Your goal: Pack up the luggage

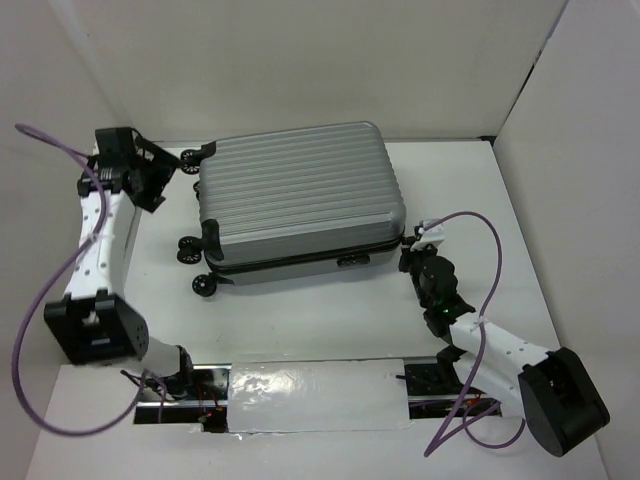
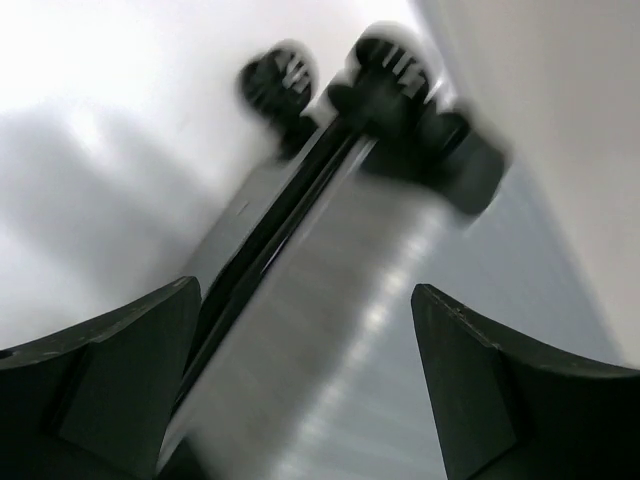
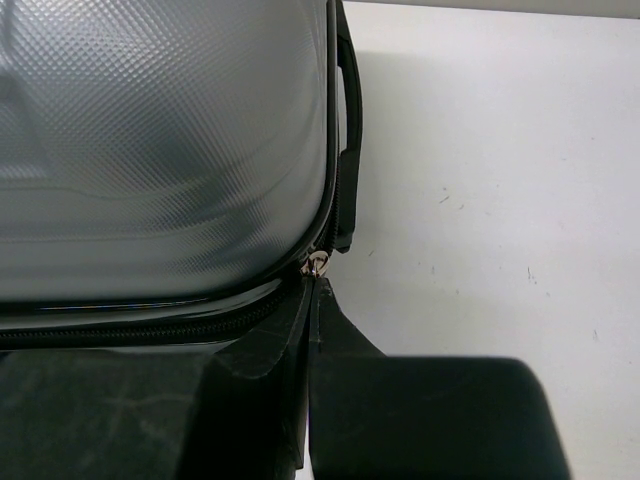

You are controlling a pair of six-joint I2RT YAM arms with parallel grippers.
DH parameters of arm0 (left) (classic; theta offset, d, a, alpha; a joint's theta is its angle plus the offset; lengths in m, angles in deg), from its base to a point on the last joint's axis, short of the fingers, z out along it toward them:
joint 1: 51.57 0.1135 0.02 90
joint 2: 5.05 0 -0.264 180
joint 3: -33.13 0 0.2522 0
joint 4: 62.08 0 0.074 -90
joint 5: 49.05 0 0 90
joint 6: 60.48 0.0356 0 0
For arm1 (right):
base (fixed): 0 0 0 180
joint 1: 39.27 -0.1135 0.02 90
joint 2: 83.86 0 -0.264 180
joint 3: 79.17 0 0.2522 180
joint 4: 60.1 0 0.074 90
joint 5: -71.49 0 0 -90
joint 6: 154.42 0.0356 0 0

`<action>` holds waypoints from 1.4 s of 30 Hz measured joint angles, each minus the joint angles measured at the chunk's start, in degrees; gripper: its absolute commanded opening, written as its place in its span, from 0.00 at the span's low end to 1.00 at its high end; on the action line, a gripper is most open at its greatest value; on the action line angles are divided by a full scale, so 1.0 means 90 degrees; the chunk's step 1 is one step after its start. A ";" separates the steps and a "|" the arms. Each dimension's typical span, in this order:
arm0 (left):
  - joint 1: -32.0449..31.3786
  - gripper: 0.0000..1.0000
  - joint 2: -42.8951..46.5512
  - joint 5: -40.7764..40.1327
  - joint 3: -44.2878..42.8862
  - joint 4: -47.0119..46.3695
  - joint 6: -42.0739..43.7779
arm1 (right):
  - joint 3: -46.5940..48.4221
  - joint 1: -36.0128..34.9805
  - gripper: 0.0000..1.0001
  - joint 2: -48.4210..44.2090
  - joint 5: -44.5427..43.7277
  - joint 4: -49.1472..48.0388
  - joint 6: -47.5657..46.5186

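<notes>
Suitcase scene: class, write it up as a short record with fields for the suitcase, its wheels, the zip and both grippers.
suitcase: silver-grey, ribbed, closed, lying flat on the white table
wheels: black, at the end nearest the left arm
zip pull: at the near right corner
left gripper: open, facing the wheel end, holding nothing
right gripper: shut, tips at the zip pull; a pinch on it cannot be confirmed

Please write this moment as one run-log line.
luggage: silver-grey ribbed hard-shell suitcase closed | left jaws: open, facing black wheels | right jaws: shut on metal zipper pull
</notes>
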 measured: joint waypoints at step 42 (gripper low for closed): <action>-0.0695 0.46 0.3269 -0.0204 0.4058 0.0639 -0.2744 | -0.0039 -0.0316 0.00 -0.0090 -0.0454 -0.0032 -0.0017</action>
